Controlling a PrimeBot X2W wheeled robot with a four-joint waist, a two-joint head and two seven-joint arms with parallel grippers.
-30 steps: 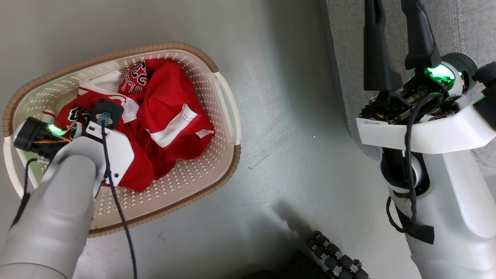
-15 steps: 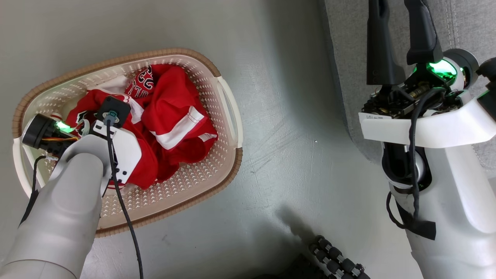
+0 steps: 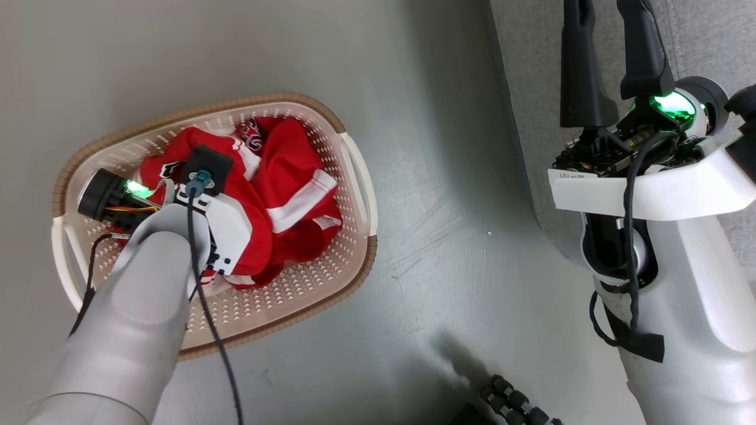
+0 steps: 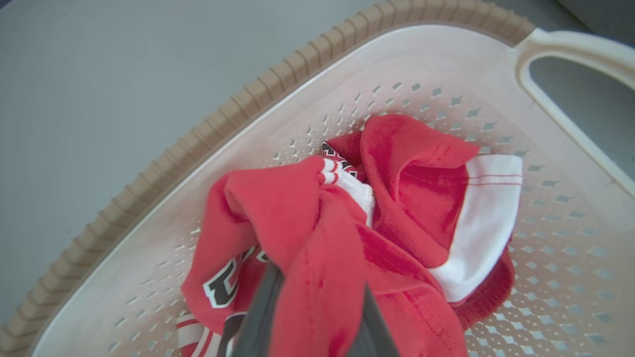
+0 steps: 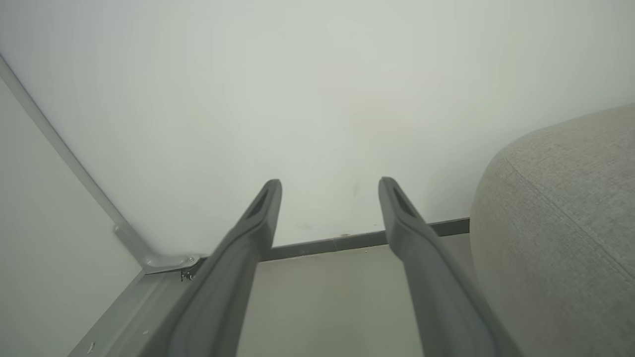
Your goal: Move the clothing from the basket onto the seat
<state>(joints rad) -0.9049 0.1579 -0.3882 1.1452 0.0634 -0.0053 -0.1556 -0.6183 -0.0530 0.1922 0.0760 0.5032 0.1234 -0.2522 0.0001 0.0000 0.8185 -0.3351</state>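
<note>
Bunched tighter than before, clothing (image 3: 295, 189) hangs from my left pincer (image 4: 317, 287), clamped on a red fold, inside the basket (image 3: 348, 277) at 9 o'clock; right pincer (image 5: 331, 184) gapes empty by the seat (image 3: 709, 47) at 2 o'clock, so lift-out looks underway.

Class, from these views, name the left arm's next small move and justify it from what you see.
Probably raise the left gripper straight up: its jaws are shut on a fold of the clothing, which lies bunched in the basket, and the seat stands to the right.
</note>
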